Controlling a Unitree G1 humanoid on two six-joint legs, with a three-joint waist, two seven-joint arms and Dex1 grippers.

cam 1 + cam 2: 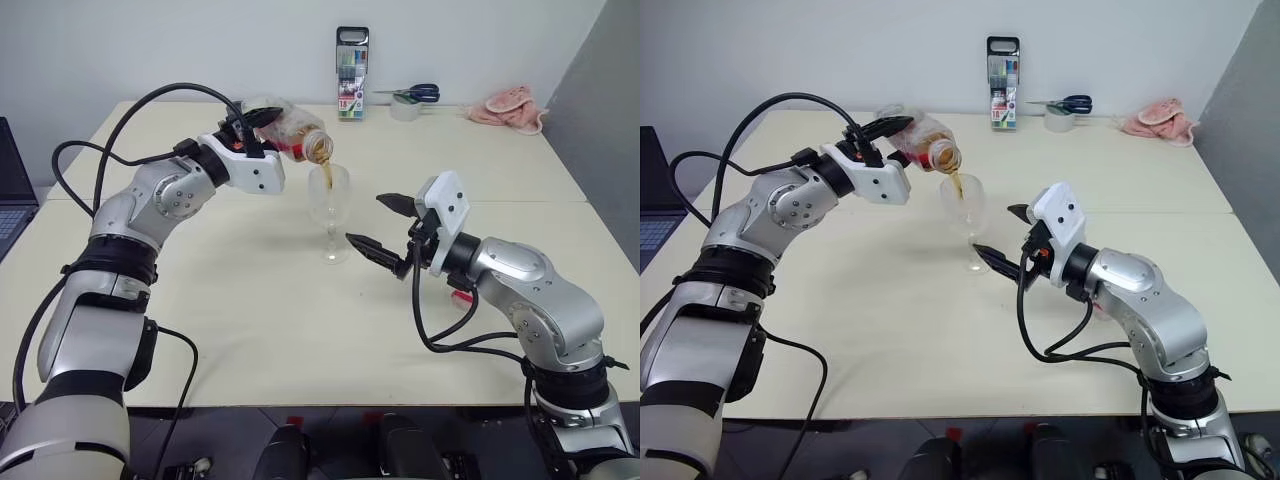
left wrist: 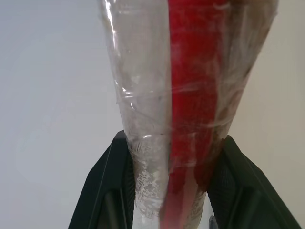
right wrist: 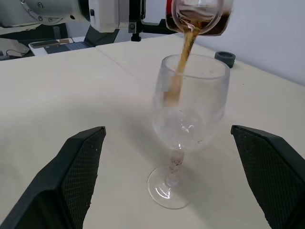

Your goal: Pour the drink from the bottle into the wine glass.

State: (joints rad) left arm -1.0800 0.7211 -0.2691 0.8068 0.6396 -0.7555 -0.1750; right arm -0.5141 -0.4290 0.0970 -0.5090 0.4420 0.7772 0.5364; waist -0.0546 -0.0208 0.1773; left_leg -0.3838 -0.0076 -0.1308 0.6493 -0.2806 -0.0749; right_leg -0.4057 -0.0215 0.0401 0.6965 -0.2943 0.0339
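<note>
Above the wine glass [image 1: 329, 205], the bottle [image 1: 285, 128] is tipped with its open neck just over the rim, and the left pincer [image 1: 243, 128] is clamped on the bottle's body. The left wrist view confirms this grip: both black fingers [image 2: 107, 183] press against the clear plastic on either side of the red label strip.

Task status: pouring is under way. A thin stream of the drink [image 3: 183, 55] runs from the neck down into the bowl of the wine glass. Amber-red liquid is pooled at the bottle's mouth. Little liquid appears collected in the bowl so far, and the exact level cannot be read. The cap is already off the bottle.

The wine glass stands upright on the counter [image 1: 250, 320], its round foot flat on the surface. The right pincer [image 1: 385, 225] is positioned just beside the wine glass, on the robot's right of it, with its jaws spread wide and apart from the glass. The right wrist view shows the stem and foot between the two spread fingers without contact.

Remaining steps, as judged from this state: drain the rest of the drink into the bowl, return the bottle to upright, and set it down clear of the wine glass. The stream enters well inside the rim, so spill risk appears low at this tilt.
</note>
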